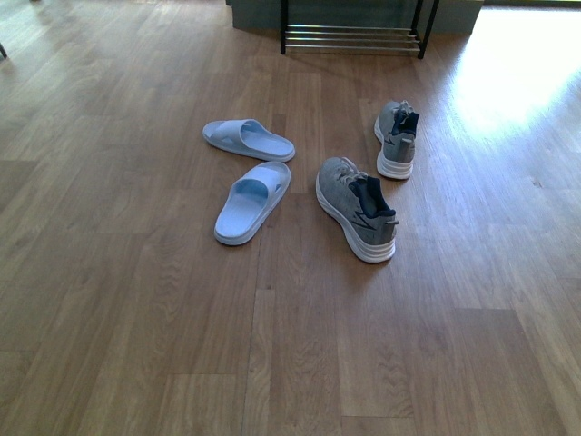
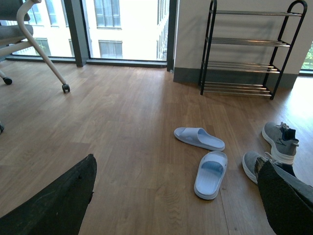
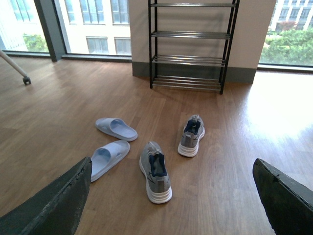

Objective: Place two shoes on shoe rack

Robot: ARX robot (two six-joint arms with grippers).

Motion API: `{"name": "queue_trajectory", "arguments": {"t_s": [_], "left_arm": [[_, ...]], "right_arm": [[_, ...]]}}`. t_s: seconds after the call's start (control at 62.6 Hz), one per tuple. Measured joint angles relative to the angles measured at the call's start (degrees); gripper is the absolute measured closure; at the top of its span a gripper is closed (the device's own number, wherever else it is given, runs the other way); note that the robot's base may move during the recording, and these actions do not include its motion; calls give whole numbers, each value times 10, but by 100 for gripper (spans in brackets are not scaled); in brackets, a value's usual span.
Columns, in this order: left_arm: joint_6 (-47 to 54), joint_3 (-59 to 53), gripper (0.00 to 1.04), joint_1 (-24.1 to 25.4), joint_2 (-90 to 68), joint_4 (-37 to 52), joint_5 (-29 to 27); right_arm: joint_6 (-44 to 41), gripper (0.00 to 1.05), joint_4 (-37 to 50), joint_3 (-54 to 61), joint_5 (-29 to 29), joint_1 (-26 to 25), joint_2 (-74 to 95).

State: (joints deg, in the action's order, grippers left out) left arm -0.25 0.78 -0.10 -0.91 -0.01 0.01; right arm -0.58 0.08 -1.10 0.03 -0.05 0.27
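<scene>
Wood floor (image 1: 136, 318) before the shoe rack (image 1: 352, 38): near sneaker (image 1: 356, 209) and far sneaker (image 1: 397, 138) stand apart, soles down; my left gripper (image 2: 176, 166) and right gripper (image 3: 172, 165) gape wide.

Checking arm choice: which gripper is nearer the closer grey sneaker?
Right, probably. The right gripper faces that sneaker, centred between its open jaws. From the left gripper it sits off to one side. Neither is close.

Two dark fingers (image 2: 58, 200), spread wide, over wood floor (image 2: 122, 112). Between them: two pale-blue slippers (image 2: 211, 174). Far beyond: four-tier shoe rack (image 2: 243, 54). Near one finger: grey sneaker (image 2: 280, 141); second sneaker (image 2: 250, 164), apparently matching, partly hidden behind that finger.
</scene>
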Motion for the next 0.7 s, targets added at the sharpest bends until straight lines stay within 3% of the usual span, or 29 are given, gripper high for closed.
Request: {"name": "queue_trajectory", "arguments": {"t_s": [0.703], "left_arm": [[0, 0, 9, 0, 0, 0, 0]], "right_arm": [[0, 9, 0, 0, 0, 0, 0]]}}
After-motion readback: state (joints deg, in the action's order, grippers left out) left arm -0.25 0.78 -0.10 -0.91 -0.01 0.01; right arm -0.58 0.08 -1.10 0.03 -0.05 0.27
